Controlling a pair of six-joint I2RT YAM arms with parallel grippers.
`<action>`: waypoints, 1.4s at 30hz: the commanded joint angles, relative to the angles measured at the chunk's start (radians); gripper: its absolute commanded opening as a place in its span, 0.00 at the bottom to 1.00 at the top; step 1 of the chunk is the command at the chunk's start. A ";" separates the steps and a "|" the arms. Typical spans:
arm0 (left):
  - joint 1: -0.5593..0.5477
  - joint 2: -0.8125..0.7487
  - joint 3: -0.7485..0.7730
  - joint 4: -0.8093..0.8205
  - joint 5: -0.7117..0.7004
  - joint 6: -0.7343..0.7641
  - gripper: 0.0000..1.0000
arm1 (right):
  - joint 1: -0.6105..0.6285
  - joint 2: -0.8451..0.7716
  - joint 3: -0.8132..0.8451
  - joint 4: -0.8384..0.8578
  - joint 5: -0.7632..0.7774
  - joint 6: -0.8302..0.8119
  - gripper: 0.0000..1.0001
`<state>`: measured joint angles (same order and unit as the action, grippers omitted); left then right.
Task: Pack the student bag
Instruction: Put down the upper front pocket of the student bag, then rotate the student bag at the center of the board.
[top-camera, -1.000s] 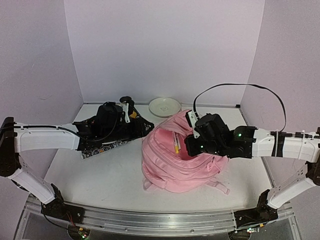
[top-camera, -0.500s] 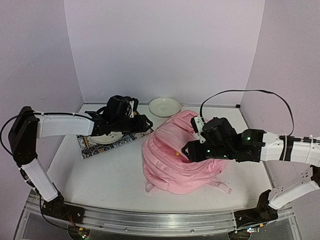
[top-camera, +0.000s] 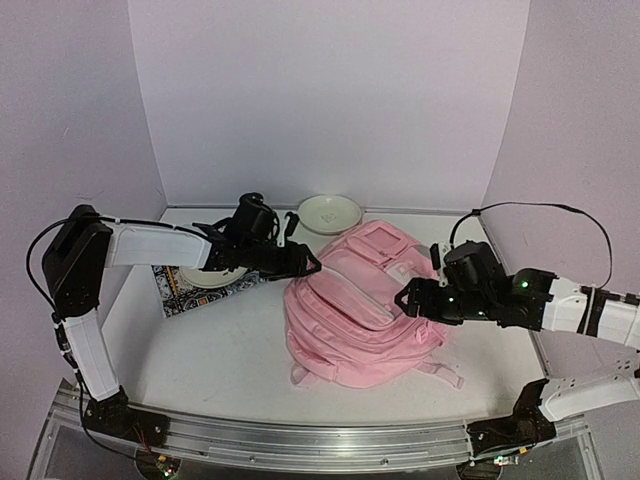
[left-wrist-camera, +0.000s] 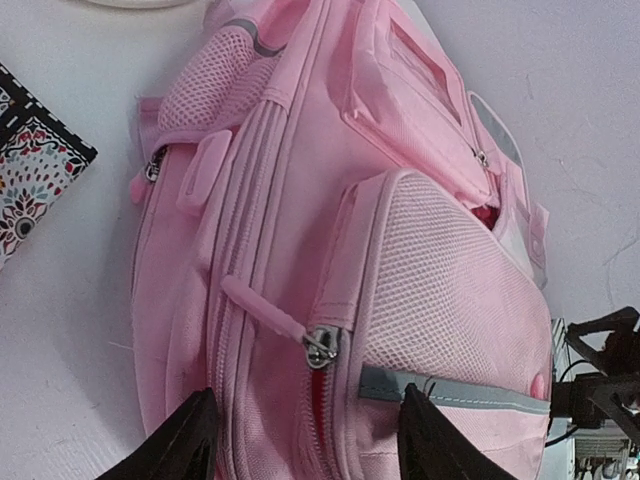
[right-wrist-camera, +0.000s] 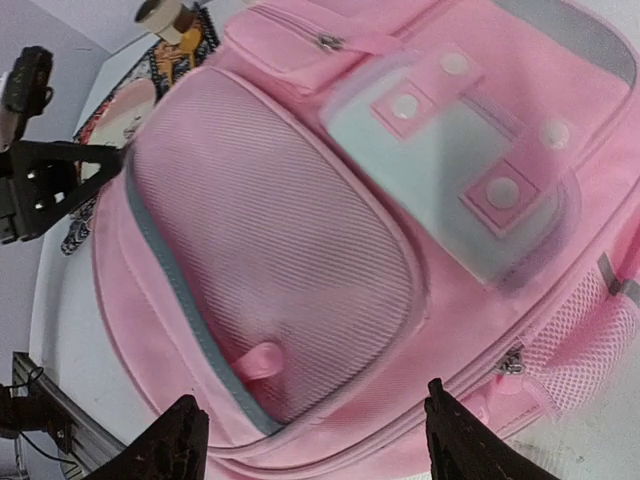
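Pink student bag (top-camera: 350, 320) faced with left gripper (left-wrist-camera: 310, 442) and right gripper (right-wrist-camera: 320, 440) spread, empty; likely needed square pinch on metal zipper pull (left-wrist-camera: 320, 347), fabric braced.

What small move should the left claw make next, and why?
Probably ease the open left claw forward and close on the pink zipper tab of the soft pink fabric backpack; the tab lies just ahead, between its fingers.

Count of items. We count one student bag (top-camera: 350, 325); two white plates, namely the far plate (top-camera: 329, 212) and the near plate (top-camera: 208, 277); one patterned mat (top-camera: 174, 292); and two robot arms, ending in one left gripper (top-camera: 308, 266) and one right gripper (top-camera: 402, 298).
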<state>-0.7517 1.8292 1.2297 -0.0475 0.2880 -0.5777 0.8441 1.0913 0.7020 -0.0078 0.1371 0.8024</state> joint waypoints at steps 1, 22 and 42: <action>0.000 0.005 0.000 0.029 0.105 -0.024 0.57 | -0.038 0.040 -0.044 0.094 -0.054 0.056 0.71; -0.172 -0.143 -0.205 0.189 0.011 -0.096 0.31 | -0.199 0.183 0.042 0.168 -0.109 -0.200 0.44; -0.013 -0.180 -0.133 -0.040 0.134 0.648 0.61 | -0.212 0.187 0.033 0.169 -0.186 -0.251 0.43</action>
<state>-0.7702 1.6802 1.0679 -0.0691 0.3080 -0.1516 0.6251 1.2736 0.6987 0.1204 0.0201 0.5730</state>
